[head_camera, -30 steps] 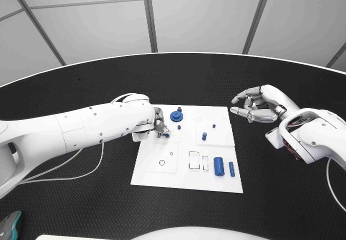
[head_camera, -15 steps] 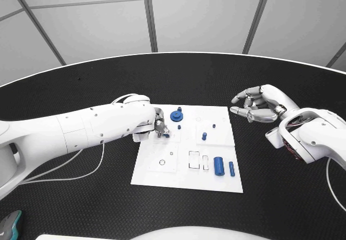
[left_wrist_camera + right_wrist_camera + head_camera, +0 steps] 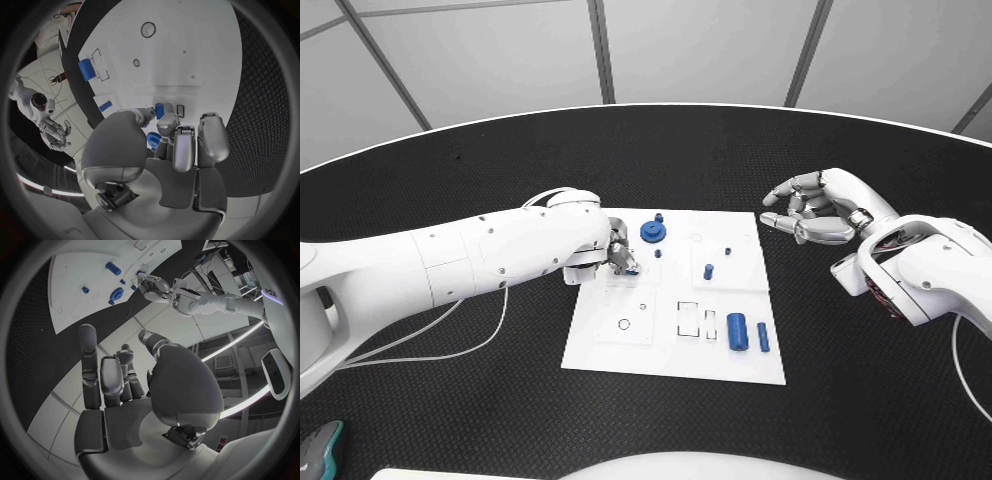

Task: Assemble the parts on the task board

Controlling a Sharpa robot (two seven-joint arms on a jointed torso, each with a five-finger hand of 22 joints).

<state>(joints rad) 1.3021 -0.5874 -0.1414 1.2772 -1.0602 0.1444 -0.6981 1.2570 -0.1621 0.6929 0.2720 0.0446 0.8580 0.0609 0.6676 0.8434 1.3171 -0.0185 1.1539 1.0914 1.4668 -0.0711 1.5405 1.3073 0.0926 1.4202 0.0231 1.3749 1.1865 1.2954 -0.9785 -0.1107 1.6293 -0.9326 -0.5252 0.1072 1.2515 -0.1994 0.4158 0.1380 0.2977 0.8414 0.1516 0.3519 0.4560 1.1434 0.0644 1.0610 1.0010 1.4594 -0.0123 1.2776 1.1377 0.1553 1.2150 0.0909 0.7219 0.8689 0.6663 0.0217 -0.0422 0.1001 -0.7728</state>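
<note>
The white task board (image 3: 678, 345) lies mid-table. My left hand (image 3: 617, 256) hovers over its left upper part and pinches a small blue part (image 3: 160, 110) between thumb and finger, just beside the blue round part (image 3: 652, 234). Blue pegs (image 3: 710, 271) stand in the board's middle. A thick blue cylinder (image 3: 736, 331) and a slimmer one (image 3: 763, 337) lie near the right front, next to two rectangular slots (image 3: 687, 318). A ring mark (image 3: 625, 325) sits at the left front. My right hand (image 3: 816, 214) hangs off the board's far right corner, fingers apart, holding nothing.
Black table (image 3: 473, 400) surrounds the board on all sides. White cables (image 3: 473, 330) trail from my left arm over the table to the board's left. The right wrist view shows the board (image 3: 75, 275) and my left hand (image 3: 153, 287) farther off.
My left hand's fingers have shifted very slightly over the board with the small blue part. The right hand has not moved.
</note>
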